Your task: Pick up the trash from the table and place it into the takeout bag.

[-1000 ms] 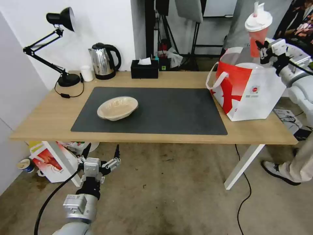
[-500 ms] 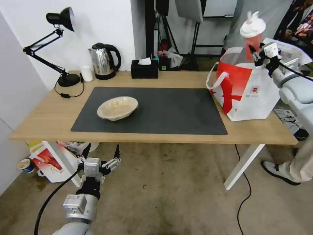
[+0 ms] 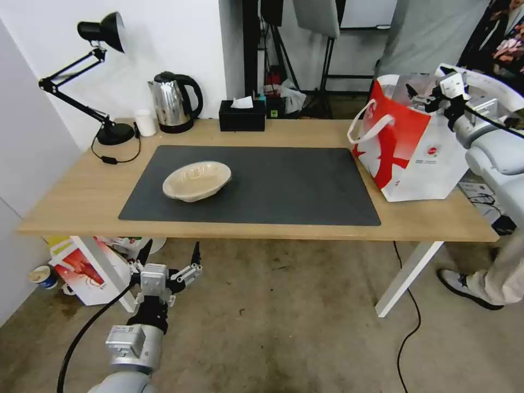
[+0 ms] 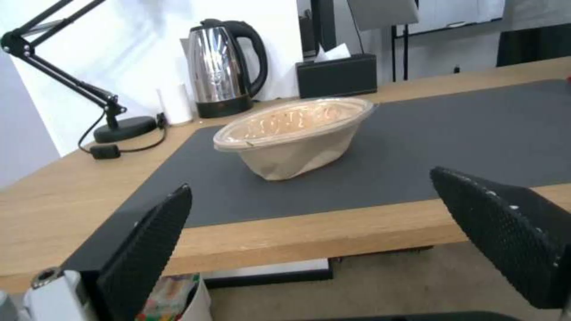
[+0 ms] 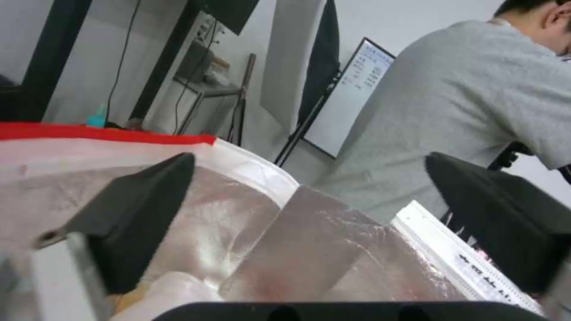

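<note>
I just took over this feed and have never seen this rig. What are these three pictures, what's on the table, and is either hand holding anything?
You are looking at a wheeled robot with two arms. The wide picture comes from its head; the other two come from cameras on its wrists. On the table a beige bowl sits on the grey mat, and the takeout bag stands at the right end. The right hand is open and empty over the bag's mouth, its silvery lining below. The left hand waits open, low in front of the table, facing the bowl.
</note>
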Robot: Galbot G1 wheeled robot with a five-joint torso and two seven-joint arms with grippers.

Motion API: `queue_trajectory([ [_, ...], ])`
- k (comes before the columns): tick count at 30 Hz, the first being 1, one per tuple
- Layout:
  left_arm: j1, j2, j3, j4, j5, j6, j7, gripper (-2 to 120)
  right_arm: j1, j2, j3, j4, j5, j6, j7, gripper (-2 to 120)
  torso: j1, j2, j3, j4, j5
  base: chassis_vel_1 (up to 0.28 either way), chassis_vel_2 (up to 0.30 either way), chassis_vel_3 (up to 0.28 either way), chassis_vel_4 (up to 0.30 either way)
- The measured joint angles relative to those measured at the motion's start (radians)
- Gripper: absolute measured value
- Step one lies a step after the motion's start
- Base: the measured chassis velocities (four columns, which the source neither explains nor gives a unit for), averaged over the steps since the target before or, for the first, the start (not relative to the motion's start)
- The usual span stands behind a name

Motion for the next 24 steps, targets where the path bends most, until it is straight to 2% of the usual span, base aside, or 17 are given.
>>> queue_trajectory([
  [6, 0.0, 0.0, 0.0, 0.0, 0.0, 0.0, 0.0, 100, -0.012, -0.003, 0.007, 0.018, 0.009, -0.002, 0.009, 100, 0.0, 0.0, 0.0, -0.0001, 0.0003, 0.0, 0.0, 0.0, 0.0],
  [10, 0.0, 0.0, 0.0, 0.0, 0.0, 0.0, 0.0, 100, -0.03, -0.012, 0.01, 0.065, 0.075, -0.012, 0.048, 100, 0.0, 0.0, 0.0, -0.0002, 0.0003, 0.0, 0.0, 0.0, 0.0],
  [14, 0.0, 0.0, 0.0, 0.0, 0.0, 0.0, 0.0, 100, -0.063, -0.03, 0.026, 0.209, 0.239, -0.053, 0.143, 100, 0.0, 0.0, 0.0, 0.0, 0.0, 0.0, 0.0, 0.0, 0.0],
  [15, 0.0, 0.0, 0.0, 0.0, 0.0, 0.0, 0.0, 100, -0.063, -0.03, 0.026, 0.209, 0.239, -0.053, 0.143, 100, 0.0, 0.0, 0.0, 0.0, 0.0, 0.0, 0.0, 0.0, 0.0],
  [18, 0.0, 0.0, 0.0, 0.0, 0.0, 0.0, 0.0, 100, -0.082, -0.045, 0.043, 0.344, 0.36, -0.087, 0.23, 100, 0.0, 0.0, 0.0, 0.0001, -0.0003, 0.0, 0.0, 0.0, 0.0],
  [19, 0.0, 0.0, 0.0, 0.0, 0.0, 0.0, 0.0, 100, -0.082, -0.045, 0.043, 0.344, 0.36, -0.087, 0.23, 100, 0.0, 0.0, 0.0, 0.0001, -0.0003, 0.0, 0.0, 0.0, 0.0],
  [23, 0.0, 0.0, 0.0, 0.0, 0.0, 0.0, 0.0, 100, -0.111, -0.077, 0.075, 0.529, 0.496, -0.113, 0.334, 100, 0.0, 0.0, 0.0, -0.0001, -0.0003, 0.0, 0.0, 0.0, 0.0],
  [24, 0.0, 0.0, 0.0, 0.0, 0.0, 0.0, 0.0, 100, -0.111, -0.077, 0.075, 0.529, 0.496, -0.113, 0.334, 100, 0.0, 0.0, 0.0, -0.0001, -0.0003, 0.0, 0.0, 0.0, 0.0],
])
